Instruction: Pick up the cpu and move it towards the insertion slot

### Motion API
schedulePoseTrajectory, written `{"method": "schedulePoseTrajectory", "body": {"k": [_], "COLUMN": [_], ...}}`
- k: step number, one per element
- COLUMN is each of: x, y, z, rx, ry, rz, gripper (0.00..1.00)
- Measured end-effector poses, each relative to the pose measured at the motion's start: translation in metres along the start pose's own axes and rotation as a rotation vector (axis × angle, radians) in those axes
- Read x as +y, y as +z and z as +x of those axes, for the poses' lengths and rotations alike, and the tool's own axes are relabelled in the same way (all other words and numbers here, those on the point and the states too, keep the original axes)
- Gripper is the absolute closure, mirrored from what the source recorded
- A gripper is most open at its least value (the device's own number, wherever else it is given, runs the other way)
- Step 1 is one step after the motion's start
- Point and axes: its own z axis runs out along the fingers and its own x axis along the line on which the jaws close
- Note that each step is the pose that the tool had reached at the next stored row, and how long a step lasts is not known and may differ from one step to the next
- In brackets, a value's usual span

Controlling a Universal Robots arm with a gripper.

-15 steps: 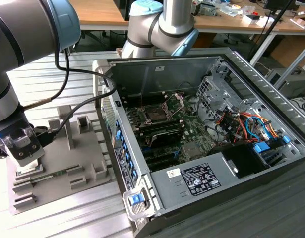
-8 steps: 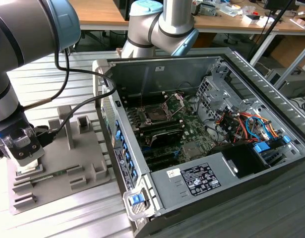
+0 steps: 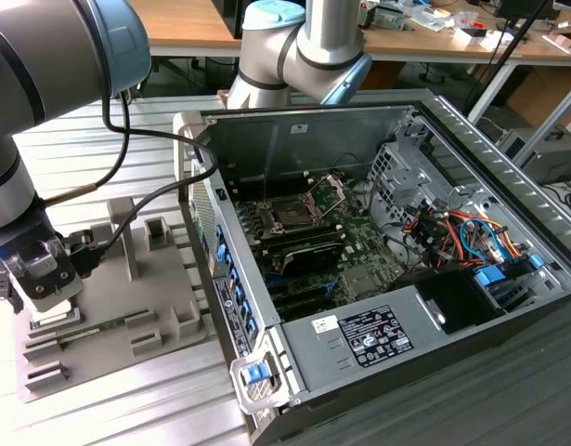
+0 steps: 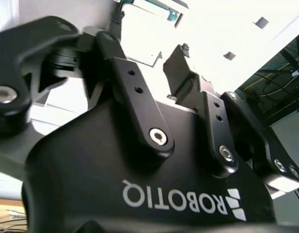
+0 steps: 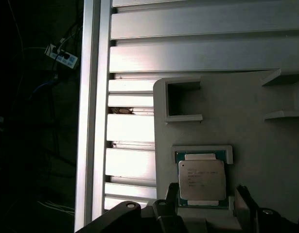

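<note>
**Fingers astride the chip, lift not yet made**

In the first wrist view the black gripper (image 5: 206, 188) is low over the small, flat, square, silver-topped cpu (image 5: 202, 181). Its fingers (image 5: 171, 193) are apart, one on each side of the chip, and I cannot tell whether either touches it. The cpu lies flat in its shallow pocket on the grey plastic tray (image 5: 266, 145), so I judge it not yet picked up.

The tray rests on the ribbed aluminium desk (image 5: 132, 126). In the exterior view the gripper (image 3: 42, 279) hangs over the tray's corner at the exterior view's left.

Well apart, inside the open grey metal computer case (image 3: 308, 119), the square metal-framed insertion slot (image 3: 290, 215) sits on the green motherboard (image 3: 359, 232). Its hinged retention bracket (image 3: 329, 189) is raised. The whole carry across is left to do.
</note>
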Motion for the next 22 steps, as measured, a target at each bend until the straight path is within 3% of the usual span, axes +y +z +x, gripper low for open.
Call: {"method": "schedulePoseTrajectory", "body": {"k": [1, 10, 15, 22], "x": [0.0000, 0.0000, -0.0001, 0.0014], "y": [0.0000, 0.0020, 0.0064, 0.0179], "z": [0.0000, 0.0000, 0.0000, -0.0002], "rx": [0.0000, 0.0002, 0.0030, 0.0035], "ry": [0.000, -0.007, -0.082, -0.090], "rz": [0.0000, -0.0001, 0.0001, 0.0001], "gripper": [0.40, 0.40, 0.40, 0.40]}}
